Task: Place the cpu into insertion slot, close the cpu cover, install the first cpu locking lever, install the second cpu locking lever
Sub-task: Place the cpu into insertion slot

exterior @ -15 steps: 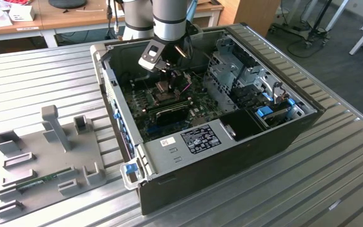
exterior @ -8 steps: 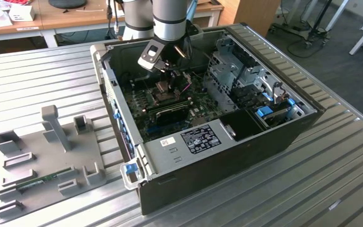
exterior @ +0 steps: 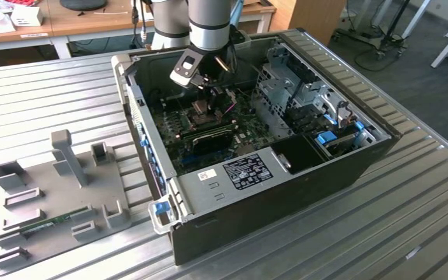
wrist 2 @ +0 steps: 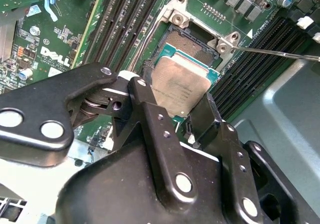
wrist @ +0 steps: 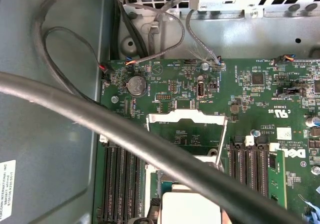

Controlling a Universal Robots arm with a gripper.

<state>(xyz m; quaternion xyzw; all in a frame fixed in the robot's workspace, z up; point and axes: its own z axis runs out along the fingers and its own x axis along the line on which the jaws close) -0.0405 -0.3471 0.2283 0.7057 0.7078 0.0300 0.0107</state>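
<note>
My gripper (wrist 2: 172,97) is shut on the cpu (wrist 2: 181,83), a flat square chip with a dull silvery-tan top held by two opposite edges between black fingers (wrist 2: 145,101). The chip hangs tilted just over the insertion slot (wrist 2: 192,42), partly covering its dark centre and silver rim. In the first wrist view the cpu (wrist: 192,209) sits below the cpu cover (wrist: 186,117), a shiny metal frame swung up and open. A thin wire locking lever (wrist 2: 280,52) sticks out beside the slot, unlatched. In the exterior view the gripper (exterior: 202,93) reaches down into the computer case over the slot (exterior: 206,119).
Long black memory slots (wrist 2: 125,23) flank the socket on both sides. A thick black cable (wrist: 125,139) crosses the first wrist view. The case wall (exterior: 232,204) and drive cage (exterior: 290,87) hem the arm in. A grey fixture plate (exterior: 60,186) lies at the exterior view's left.
</note>
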